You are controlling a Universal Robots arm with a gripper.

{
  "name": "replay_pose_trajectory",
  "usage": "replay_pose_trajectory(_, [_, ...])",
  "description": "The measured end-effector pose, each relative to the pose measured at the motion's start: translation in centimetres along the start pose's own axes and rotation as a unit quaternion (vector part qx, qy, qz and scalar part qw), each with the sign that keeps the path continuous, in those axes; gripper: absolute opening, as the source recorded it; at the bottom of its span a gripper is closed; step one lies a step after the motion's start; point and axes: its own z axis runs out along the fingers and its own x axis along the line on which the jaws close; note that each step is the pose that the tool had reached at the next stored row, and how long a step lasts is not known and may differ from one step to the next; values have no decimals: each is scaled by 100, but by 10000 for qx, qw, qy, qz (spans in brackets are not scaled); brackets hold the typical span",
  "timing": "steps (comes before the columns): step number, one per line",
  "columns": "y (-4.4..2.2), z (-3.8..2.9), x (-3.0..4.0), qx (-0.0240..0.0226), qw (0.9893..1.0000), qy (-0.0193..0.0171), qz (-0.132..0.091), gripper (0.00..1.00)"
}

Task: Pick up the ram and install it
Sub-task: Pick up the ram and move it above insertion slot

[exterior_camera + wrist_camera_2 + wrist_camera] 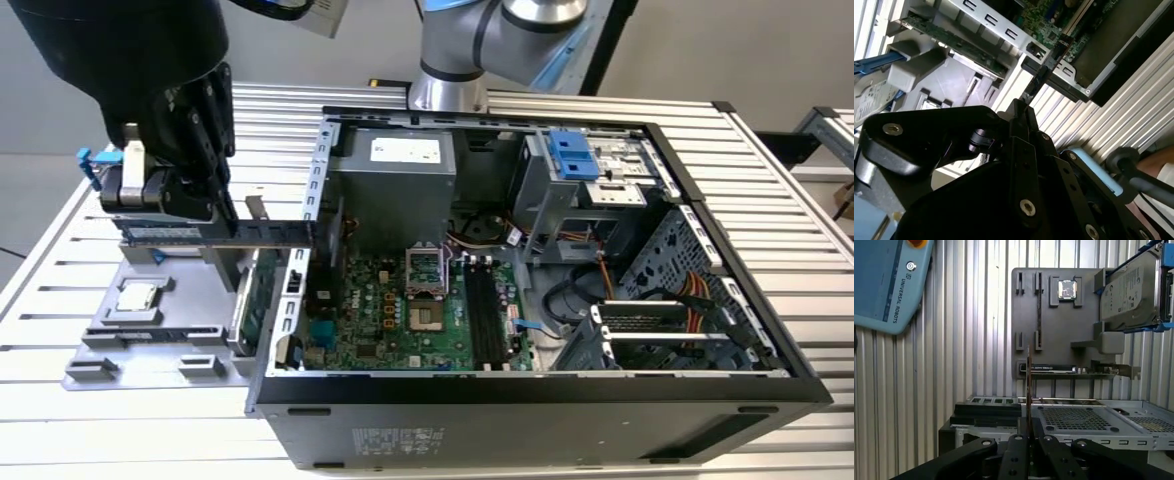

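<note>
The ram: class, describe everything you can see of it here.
The ram is a long, thin, dark board, a mere sliver edge-on in the first wrist view. Clamped in the gripper, it hangs level on its long edge above the grey holder tray, its free end reaching towards the open computer case. Whether that end touches the case cannot be told.

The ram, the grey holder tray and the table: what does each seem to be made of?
The ram, clamped in the gripper: circuit board, bluish with dark chips, matt. The holder tray: probably plastic, going by its even matt grey and moulded slots. The table: likely aluminium, silvery ribbed profiles with a soft sheen.
</note>
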Motion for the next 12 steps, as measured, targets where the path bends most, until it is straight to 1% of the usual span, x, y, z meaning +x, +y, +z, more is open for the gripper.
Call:
replay_pose_trajectory(6, [-76,0,1,0,10000,0,0,0])
replay_pose_trajectory(8, [-87,0,1,0,10000,0,0,0])
replay_pose_trajectory(12, [-89,0,1,0,10000,0,0,0])
